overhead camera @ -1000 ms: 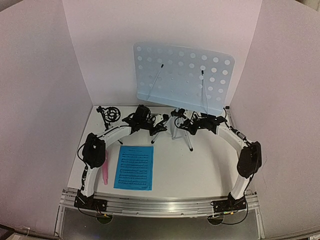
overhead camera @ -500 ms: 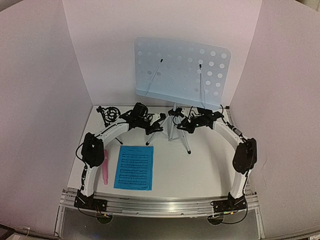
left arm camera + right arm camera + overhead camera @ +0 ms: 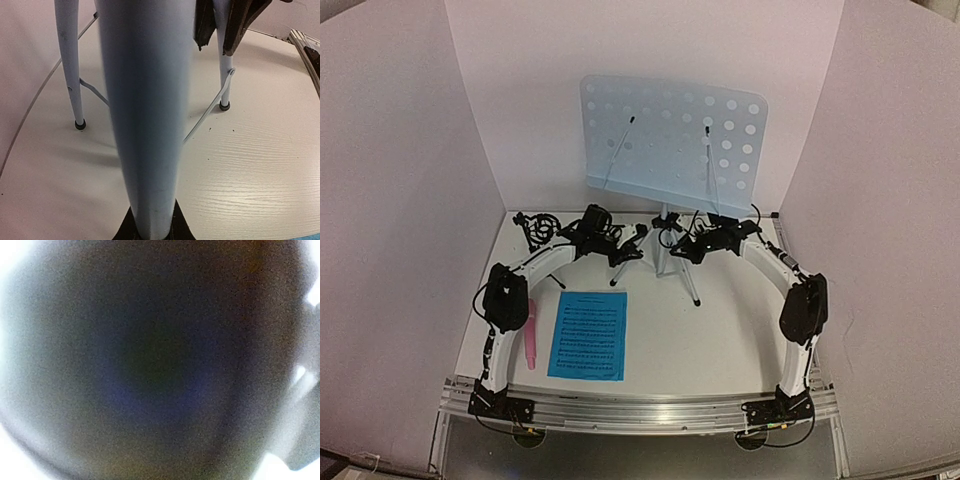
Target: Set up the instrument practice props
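The pale-blue perforated music stand (image 3: 670, 140) stands upright on its tripod at the back of the table. My left gripper (image 3: 625, 252) is shut on one tripod leg; in the left wrist view that leg (image 3: 145, 100) runs up from the jaws (image 3: 150, 231). From the right, my right gripper (image 3: 688, 248) reaches the tripod, and its dark fingers (image 3: 237, 25) close round another leg. A dark blur fills the right wrist view. The bright-blue sheet music (image 3: 588, 335) lies flat at the front left, with the pink microphone (image 3: 531, 340) beside it. At the back left stands the black ring-topped tripod (image 3: 540, 228).
White walls enclose the table on three sides, close behind the stand. A metal rail (image 3: 640, 408) with both arm bases runs along the near edge. Bare white tabletop (image 3: 720, 340) lies to the right of the sheet music.
The stand's desk has shifted left and up in the view and stands more upright. Both arms have moved back and leftward with the tripod. The sheet music and microphone have stayed put.
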Controlling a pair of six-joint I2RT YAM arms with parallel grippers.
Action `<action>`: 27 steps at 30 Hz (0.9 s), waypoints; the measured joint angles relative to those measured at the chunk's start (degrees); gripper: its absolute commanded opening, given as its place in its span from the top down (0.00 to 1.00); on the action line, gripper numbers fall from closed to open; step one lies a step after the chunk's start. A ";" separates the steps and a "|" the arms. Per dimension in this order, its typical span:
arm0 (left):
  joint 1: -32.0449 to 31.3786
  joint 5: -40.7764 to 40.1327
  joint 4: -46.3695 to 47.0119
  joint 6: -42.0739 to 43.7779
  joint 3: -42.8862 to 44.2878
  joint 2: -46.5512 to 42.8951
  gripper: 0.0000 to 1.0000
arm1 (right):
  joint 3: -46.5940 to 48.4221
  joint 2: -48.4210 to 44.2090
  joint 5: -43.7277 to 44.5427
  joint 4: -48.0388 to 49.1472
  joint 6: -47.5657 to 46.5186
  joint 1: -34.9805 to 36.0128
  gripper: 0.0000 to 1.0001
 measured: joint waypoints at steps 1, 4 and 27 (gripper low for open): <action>0.28 0.08 0.73 0.05 0.00 0.16 1.00 | 0.22 0.20 0.54 0.46 0.65 0.19 1.00; 0.80 0.35 1.23 0.11 0.00 0.33 1.00 | 0.28 0.26 2.83 1.77 2.42 1.03 0.96; 3.94 1.43 1.04 1.76 -0.09 0.36 1.00 | -1.93 0.06 5.85 -4.67 13.36 -0.28 0.41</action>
